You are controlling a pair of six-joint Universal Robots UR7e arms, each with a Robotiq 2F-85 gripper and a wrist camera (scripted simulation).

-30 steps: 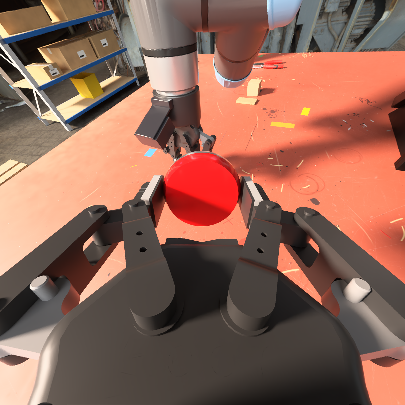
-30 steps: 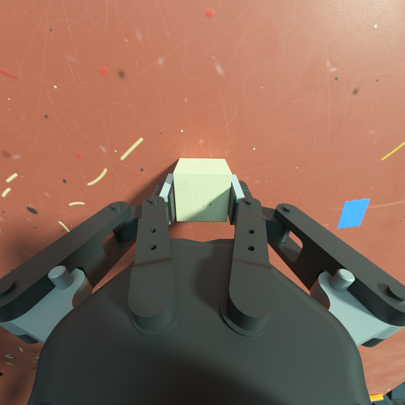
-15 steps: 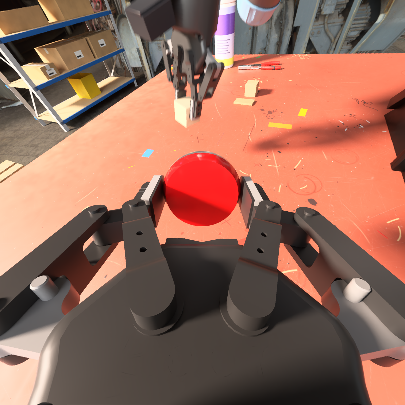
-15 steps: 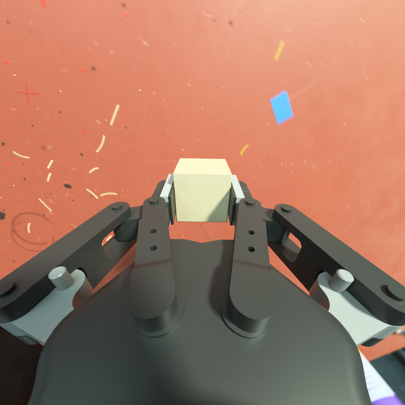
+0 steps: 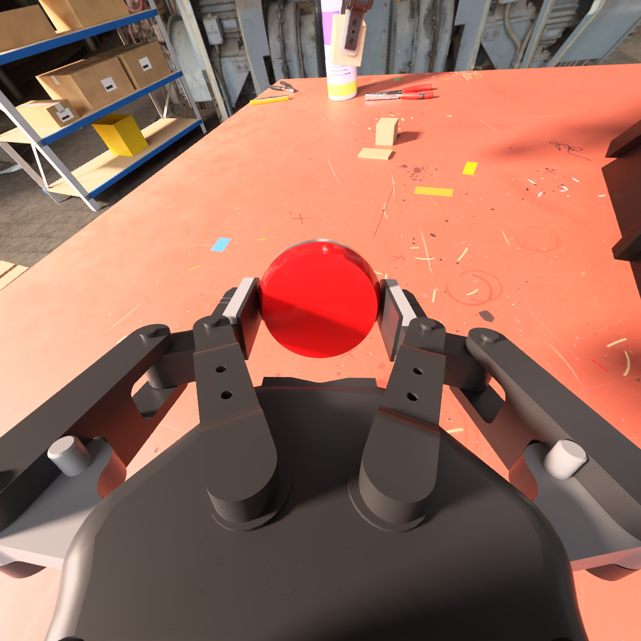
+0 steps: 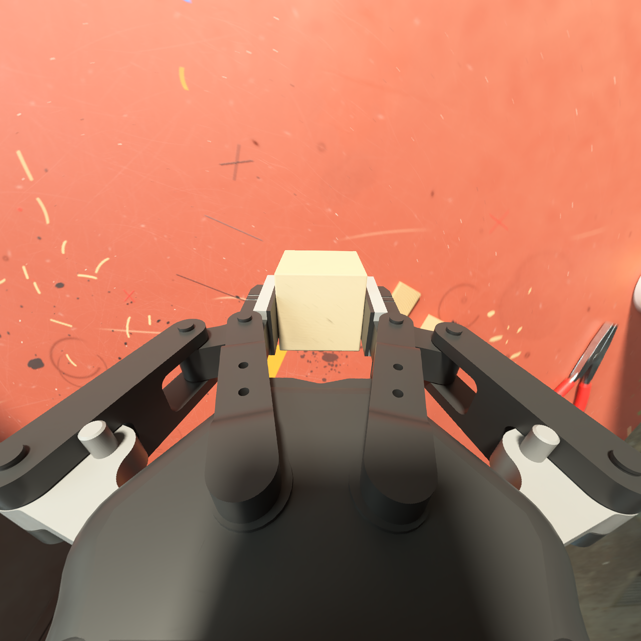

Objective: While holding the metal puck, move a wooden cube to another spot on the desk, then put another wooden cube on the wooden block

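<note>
My left gripper (image 5: 319, 301) is shut on the red metal puck (image 5: 319, 298) and holds it above the orange desk (image 5: 242, 194). My right gripper (image 6: 321, 305) is shut on a pale wooden cube (image 6: 321, 301), high above the desk. It also shows in the left wrist view (image 5: 350, 34) at the top, with the cube (image 5: 335, 41) in it. Another wooden cube (image 5: 385, 131) stands on the desk beside a flat wooden block (image 5: 375, 153). In the right wrist view the block (image 6: 406, 296) and that cube (image 6: 430, 322) peek out right of my fingers.
A purple, white and yellow bottle (image 5: 341, 69), red pliers (image 5: 402, 93) and a yellow marker (image 5: 270, 100) lie at the desk's far end. The pliers also show in the right wrist view (image 6: 589, 364). A dark object (image 5: 624, 208) stands at the right edge. Shelves with boxes (image 5: 86, 86) stand off the desk's left side.
My right gripper has lifted the wooden cube off the desk, risen and moved away toward the far end, over the block and other cube. My left gripper and the puck have moved slightly.
</note>
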